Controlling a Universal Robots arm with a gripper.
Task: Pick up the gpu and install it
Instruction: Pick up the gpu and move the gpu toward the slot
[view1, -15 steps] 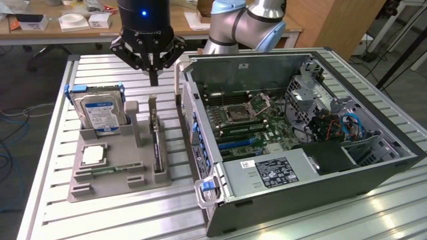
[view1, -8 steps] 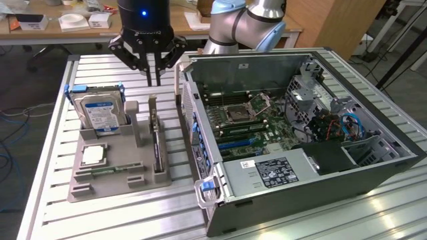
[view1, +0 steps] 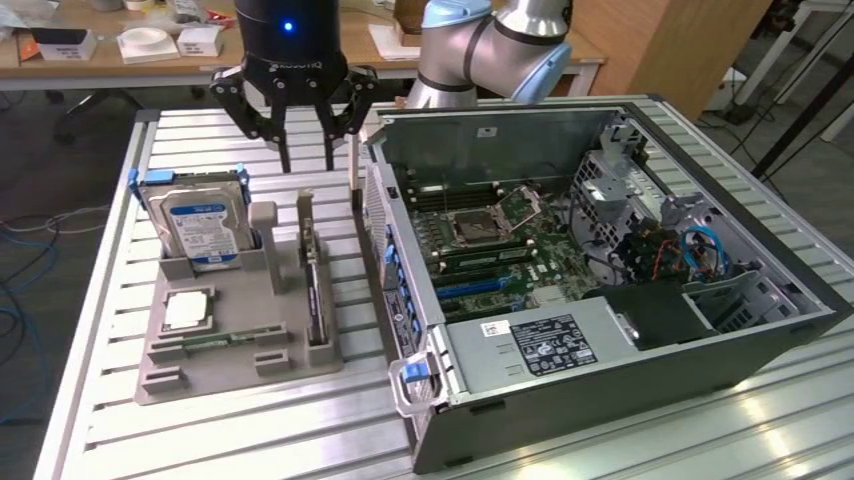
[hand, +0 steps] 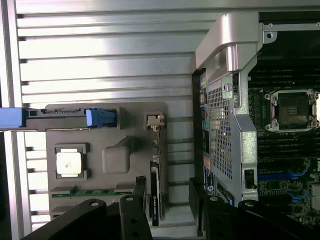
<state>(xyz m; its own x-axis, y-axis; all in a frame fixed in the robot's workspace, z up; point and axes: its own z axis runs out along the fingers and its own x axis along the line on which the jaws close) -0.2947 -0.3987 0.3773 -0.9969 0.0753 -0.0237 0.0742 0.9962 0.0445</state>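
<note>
The ribbed aluminium bench (view1: 107, 420) carries everything. On the exterior view's right lies an open steel case (view1: 747, 340), its green board and bare socket showing. Beside it, just apart, sits a grey moulded plastic tray (view1: 240, 365) with slots and pockets.

The claw (view1: 308, 160) hangs over the bench at the tray's far end, its black fingers spread wide and holding nothing. From the wrist view the claw (hand: 169, 210) has its fingers on either side of the gpu's end, above it and not gripping it.

The gpu (view1: 314, 290) is a thin, flat black card standing on its long edge in the tray slot nearest the case. Edge-on it is a slim dark strip; the wrist view shows the gpu (hand: 156, 192) as a narrow black bar. Its long axis runs along the tray, parallel to the case's side wall, one end pointing towards the claw.

A silver, blue-labelled drive (view1: 200, 228) stands upright in the tray's far corner. A square metal chip (view1: 187, 310) lies flat in a pocket, and a narrow green memory stick (view1: 214, 343) lies just beside it.
</note>
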